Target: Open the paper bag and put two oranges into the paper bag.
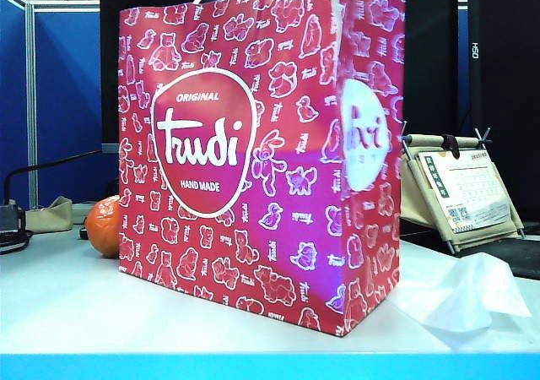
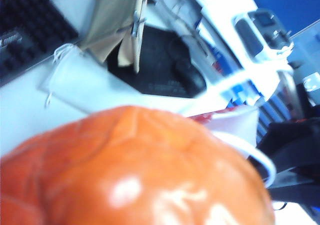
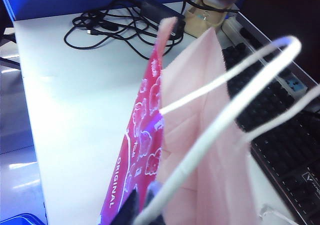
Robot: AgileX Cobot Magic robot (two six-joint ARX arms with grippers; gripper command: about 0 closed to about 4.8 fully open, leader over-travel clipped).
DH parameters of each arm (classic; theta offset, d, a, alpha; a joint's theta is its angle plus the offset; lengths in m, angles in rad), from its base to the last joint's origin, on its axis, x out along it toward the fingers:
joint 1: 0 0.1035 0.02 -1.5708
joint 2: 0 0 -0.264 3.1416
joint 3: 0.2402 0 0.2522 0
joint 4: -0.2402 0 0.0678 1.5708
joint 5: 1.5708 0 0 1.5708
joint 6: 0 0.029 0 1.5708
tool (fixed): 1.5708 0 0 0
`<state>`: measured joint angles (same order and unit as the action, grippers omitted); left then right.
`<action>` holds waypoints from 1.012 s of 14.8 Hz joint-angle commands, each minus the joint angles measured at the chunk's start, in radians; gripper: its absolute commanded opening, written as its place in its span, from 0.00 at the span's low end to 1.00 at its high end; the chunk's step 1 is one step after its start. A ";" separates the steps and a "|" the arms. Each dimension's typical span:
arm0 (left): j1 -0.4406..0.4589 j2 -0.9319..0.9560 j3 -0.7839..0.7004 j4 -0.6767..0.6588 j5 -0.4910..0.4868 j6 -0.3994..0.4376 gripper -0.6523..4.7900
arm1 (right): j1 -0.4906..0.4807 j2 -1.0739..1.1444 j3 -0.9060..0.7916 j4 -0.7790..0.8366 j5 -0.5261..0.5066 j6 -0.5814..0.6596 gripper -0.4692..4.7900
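Note:
The magenta-red paper bag (image 1: 253,169) with white teddy bears stands upright on the white table. One orange (image 1: 104,225) rests on the table just behind its left side. A second, wrinkled glossy orange (image 2: 135,170) fills the left wrist view, held up in my left gripper, whose fingers it hides. Beyond it are the bag's rim (image 2: 210,116) and a white handle (image 2: 250,152). My right gripper (image 3: 145,210) is shut on the bag's front wall (image 3: 135,135) at the top, beside the handles (image 3: 225,115). Neither gripper shows in the exterior view.
A crumpled white drawstring pouch lies right of the bag. A desk calendar on a stand (image 1: 464,190) is behind it. A black keyboard (image 3: 280,130) and a tangle of black cables (image 3: 115,25) lie on the table beyond the bag.

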<state>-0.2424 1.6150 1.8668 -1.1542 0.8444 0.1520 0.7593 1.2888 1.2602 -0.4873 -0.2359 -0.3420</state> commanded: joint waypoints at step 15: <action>-0.003 -0.018 0.006 -0.005 -0.018 0.032 0.11 | -0.084 -0.164 0.003 0.065 0.258 0.076 0.81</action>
<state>-0.2455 1.6104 1.8671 -1.1645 0.8188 0.1764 0.6872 1.1206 1.2602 -0.4454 0.0273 -0.2703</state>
